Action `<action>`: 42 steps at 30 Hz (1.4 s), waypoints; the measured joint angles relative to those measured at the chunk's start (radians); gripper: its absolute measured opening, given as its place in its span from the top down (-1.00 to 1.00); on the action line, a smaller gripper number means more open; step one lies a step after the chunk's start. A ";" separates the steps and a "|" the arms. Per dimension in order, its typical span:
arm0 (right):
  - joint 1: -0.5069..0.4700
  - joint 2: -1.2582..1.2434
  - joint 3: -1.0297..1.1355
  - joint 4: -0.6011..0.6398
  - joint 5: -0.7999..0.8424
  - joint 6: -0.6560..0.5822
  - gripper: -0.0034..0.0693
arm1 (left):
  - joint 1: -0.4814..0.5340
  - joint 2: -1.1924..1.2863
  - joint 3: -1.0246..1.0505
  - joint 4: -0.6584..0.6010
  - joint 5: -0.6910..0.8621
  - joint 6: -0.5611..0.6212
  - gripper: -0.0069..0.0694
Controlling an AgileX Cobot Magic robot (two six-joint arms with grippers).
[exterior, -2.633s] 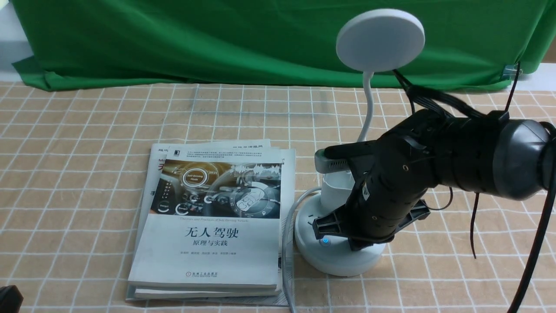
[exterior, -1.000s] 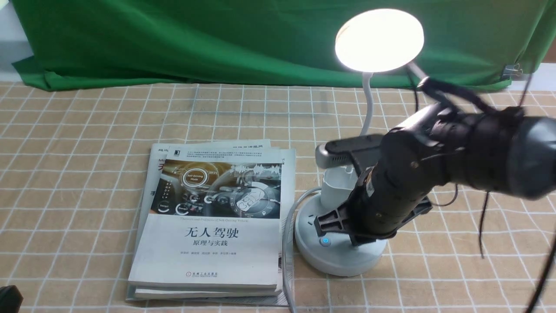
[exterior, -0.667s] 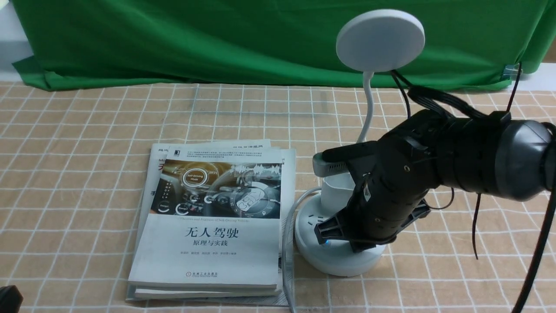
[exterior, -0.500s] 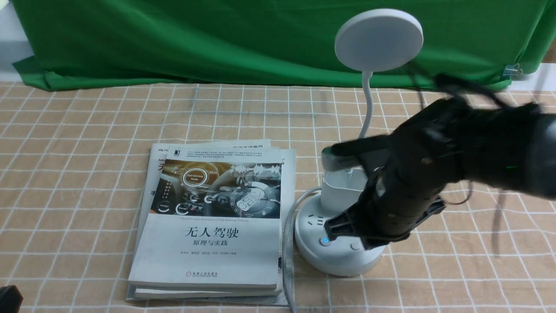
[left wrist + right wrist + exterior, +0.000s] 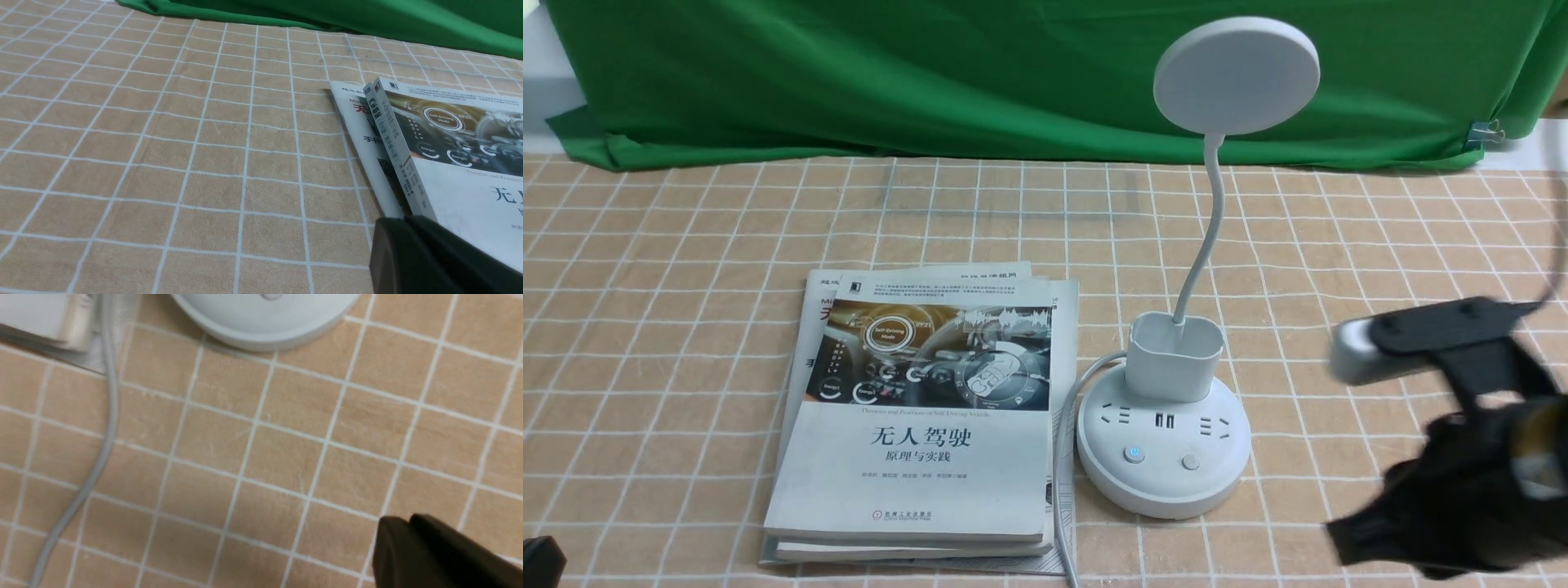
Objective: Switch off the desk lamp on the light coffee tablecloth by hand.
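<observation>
One view, front: whole desk lamp [image 5: 1176, 359] unlit; R wrist: base [image 5: 265, 322] only.

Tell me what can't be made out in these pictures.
Desk lamp: right wrist view, only the base rim shows; the frame edge cuts the rest.
Lower book: front view, mostly covered by the top book.
Right arm: front view, blurred, cut by the frame edge.

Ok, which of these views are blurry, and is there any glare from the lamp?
Front view: the right arm is motion-smeared, the desk lamp unlit and glare-free, the books sharp. Right wrist view: soft all over, cable edges smeared. Left wrist view: crisp, evenly lit tablecloth.
</observation>
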State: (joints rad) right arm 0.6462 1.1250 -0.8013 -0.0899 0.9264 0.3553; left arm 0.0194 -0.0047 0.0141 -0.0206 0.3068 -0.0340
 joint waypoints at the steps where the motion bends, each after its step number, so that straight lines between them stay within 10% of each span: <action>1: 0.000 -0.032 0.000 0.000 0.000 0.000 0.78 | 0.000 0.000 0.000 0.000 0.000 0.000 0.81; 15: -0.013 -0.311 0.024 -0.046 -0.171 -0.014 0.78 | 0.000 0.000 0.000 0.000 0.000 0.000 0.81; 30: -0.607 -0.914 0.727 -0.044 -0.752 -0.223 0.84 | 0.000 0.000 0.000 0.021 0.000 0.000 0.81; 42: -0.619 -1.123 0.807 -0.044 -0.750 -0.224 0.84 | 0.000 0.000 0.000 0.021 -0.001 0.000 0.81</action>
State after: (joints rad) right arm 0.0270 0.0023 0.0062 -0.1335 0.1763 0.1313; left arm 0.0194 -0.0047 0.0141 0.0000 0.3063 -0.0341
